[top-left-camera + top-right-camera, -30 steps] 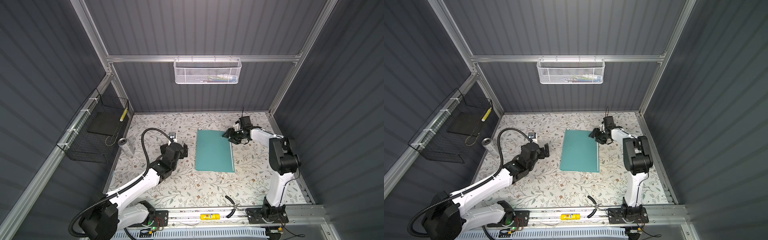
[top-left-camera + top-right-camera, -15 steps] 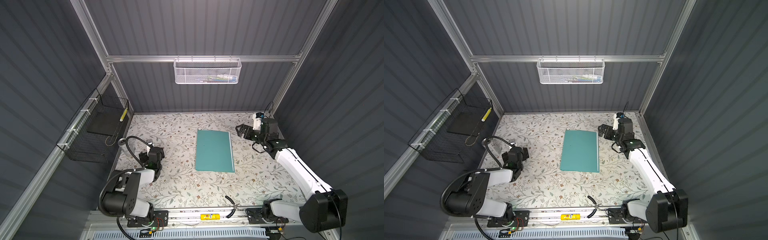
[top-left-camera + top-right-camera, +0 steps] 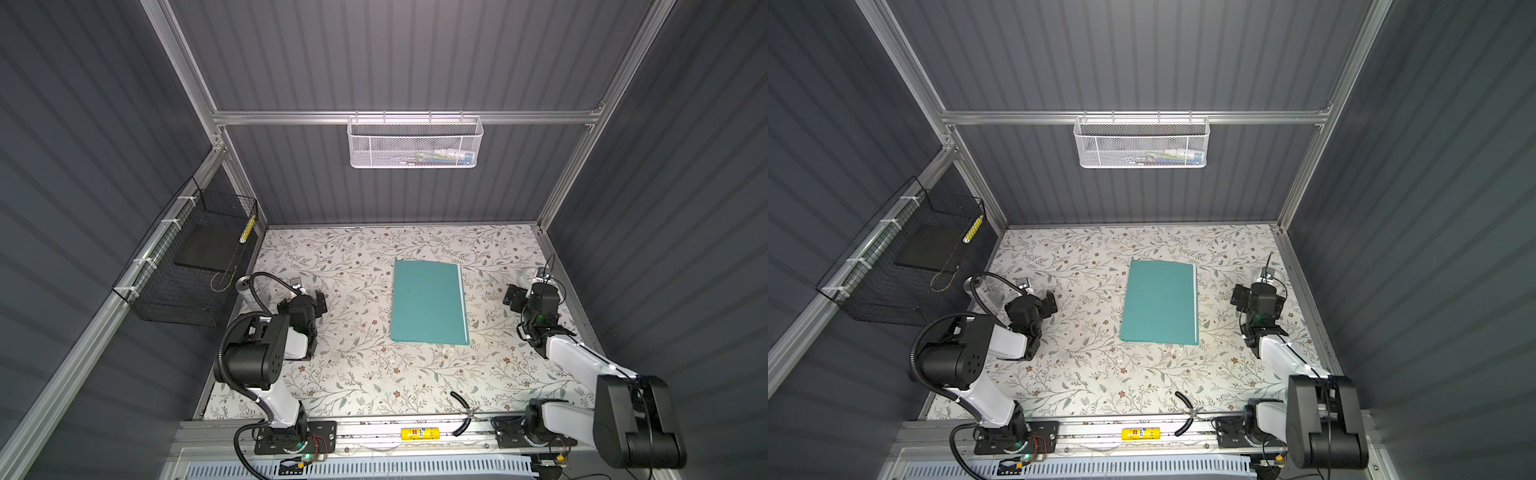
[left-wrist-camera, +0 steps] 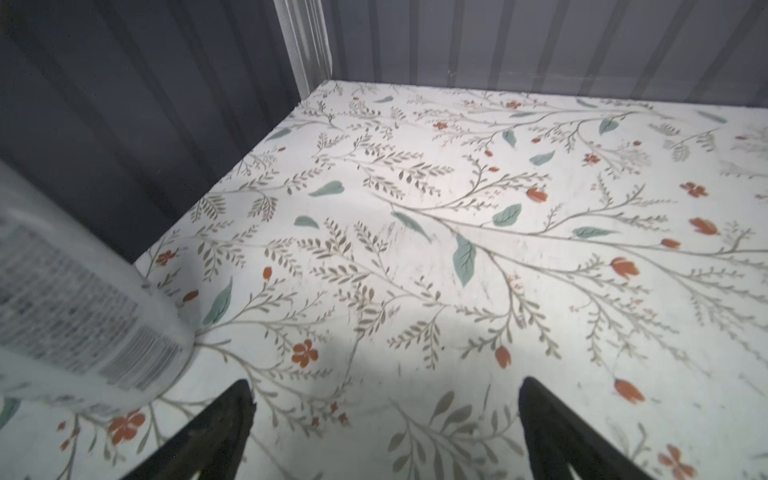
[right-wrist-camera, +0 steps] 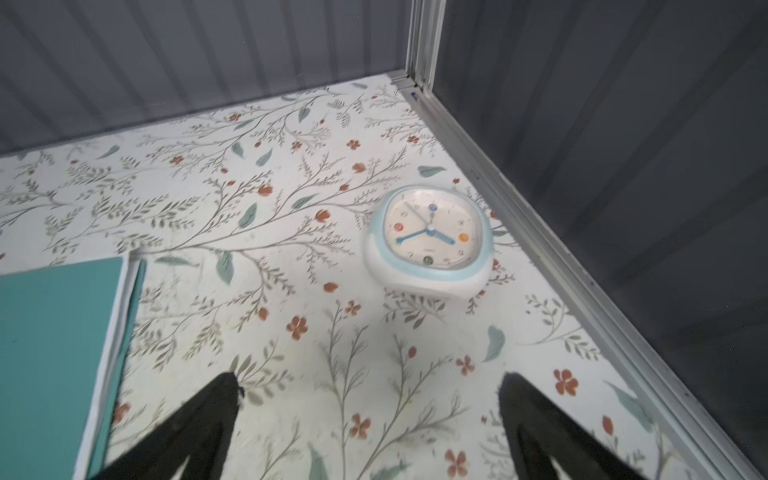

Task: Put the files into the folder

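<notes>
The teal folder lies closed and flat in the middle of the floral table. A thin white edge of the files shows along its right side, between the covers. My left gripper hovers low, well left of the folder, open and empty. On the far side of the folder, near the right wall, my right gripper is also open and empty. Neither touches the folder.
A white-and-blue clock stands just beyond the right gripper. A grey labelled drink can is beside the left gripper. A black wire basket hangs on the left wall, a white mesh basket on the back wall.
Both arms have pulled back from the folder toward their own sides. The right gripper has opened wide and left the folder's far right corner. The folder has not moved.
</notes>
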Controlling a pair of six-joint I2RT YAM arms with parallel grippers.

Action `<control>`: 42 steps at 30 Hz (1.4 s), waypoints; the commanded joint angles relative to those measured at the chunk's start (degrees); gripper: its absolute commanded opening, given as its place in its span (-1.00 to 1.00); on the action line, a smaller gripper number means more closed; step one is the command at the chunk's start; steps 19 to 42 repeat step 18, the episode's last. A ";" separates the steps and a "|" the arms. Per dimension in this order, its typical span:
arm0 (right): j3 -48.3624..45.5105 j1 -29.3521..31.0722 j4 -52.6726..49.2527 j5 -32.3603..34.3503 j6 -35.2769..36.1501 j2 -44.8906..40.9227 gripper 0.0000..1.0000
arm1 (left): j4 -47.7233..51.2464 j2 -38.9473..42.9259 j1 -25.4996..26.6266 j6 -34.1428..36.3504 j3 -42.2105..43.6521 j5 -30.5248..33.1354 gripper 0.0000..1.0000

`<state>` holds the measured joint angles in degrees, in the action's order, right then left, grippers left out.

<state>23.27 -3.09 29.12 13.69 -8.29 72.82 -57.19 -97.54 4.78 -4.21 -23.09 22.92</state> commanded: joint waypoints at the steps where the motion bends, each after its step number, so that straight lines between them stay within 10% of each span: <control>1: -4.35 -2.14 21.40 -9.51 1.57 5.87 0.98 | 2.44 0.06 -0.24 0.84 -1.69 -1.25 0.99; 42: -4.84 -0.25 27.10 -11.86 4.78 10.62 0.99 | 3.95 -1.06 0.50 2.04 -3.66 -1.16 0.99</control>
